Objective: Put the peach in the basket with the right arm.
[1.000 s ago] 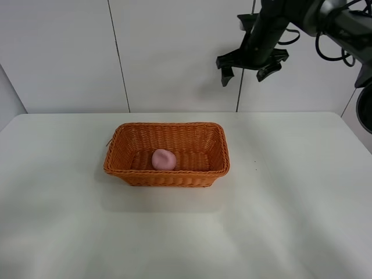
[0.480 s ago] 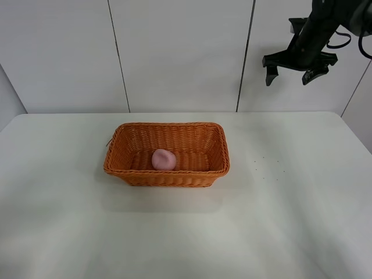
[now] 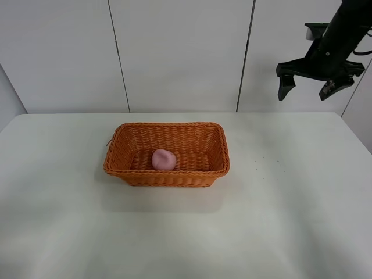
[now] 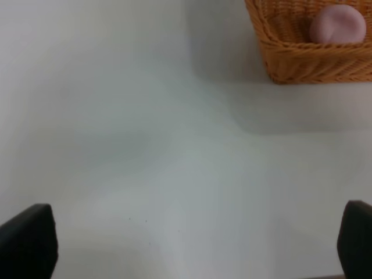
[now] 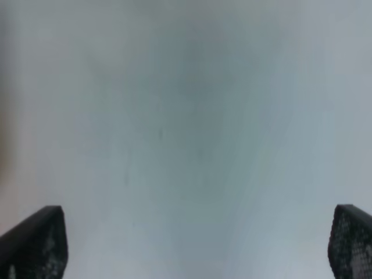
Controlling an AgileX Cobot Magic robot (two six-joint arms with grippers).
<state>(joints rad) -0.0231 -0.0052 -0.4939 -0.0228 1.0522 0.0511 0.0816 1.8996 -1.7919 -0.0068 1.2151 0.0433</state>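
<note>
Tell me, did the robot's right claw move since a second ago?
Yes. The right gripper has swung to the right in the high view, away from the wall seam above the basket and toward the table's right edge. It is open and empty.

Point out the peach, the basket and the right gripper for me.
peach [image 3: 164, 159]: exterior high view, middle of the fruit.
basket [image 3: 168, 176]: exterior high view, near front wall.
right gripper [image 3: 309, 88]: exterior high view, midway between its spread fingertips.
</note>
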